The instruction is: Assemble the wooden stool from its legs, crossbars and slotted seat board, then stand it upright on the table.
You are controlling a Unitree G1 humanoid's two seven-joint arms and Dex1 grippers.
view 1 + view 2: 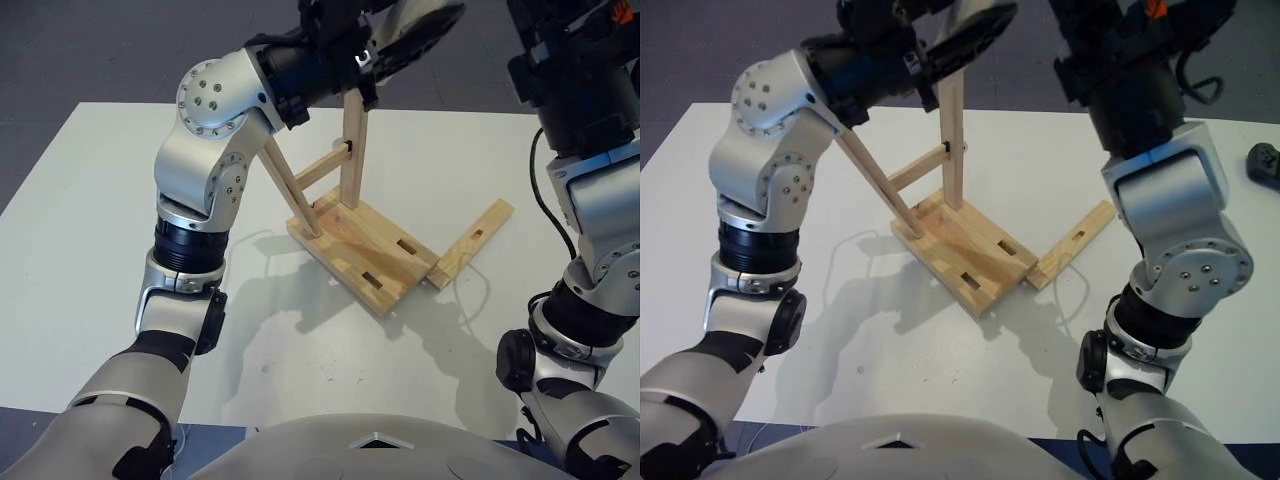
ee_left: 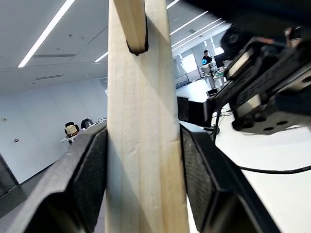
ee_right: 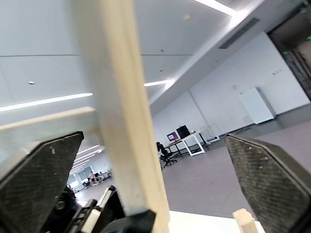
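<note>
Upright leg (image 2: 141,121) clamped inside left tool (image 2: 143,182) (right tool (image 3: 155,179) gapes).

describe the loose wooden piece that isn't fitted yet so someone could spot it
On the white table, find the seat board lying flat with two legs standing in it. At its robot-right corner a loose bar lies flat on the table, angling away. Unlike those legs, it stands in no slot.
</note>
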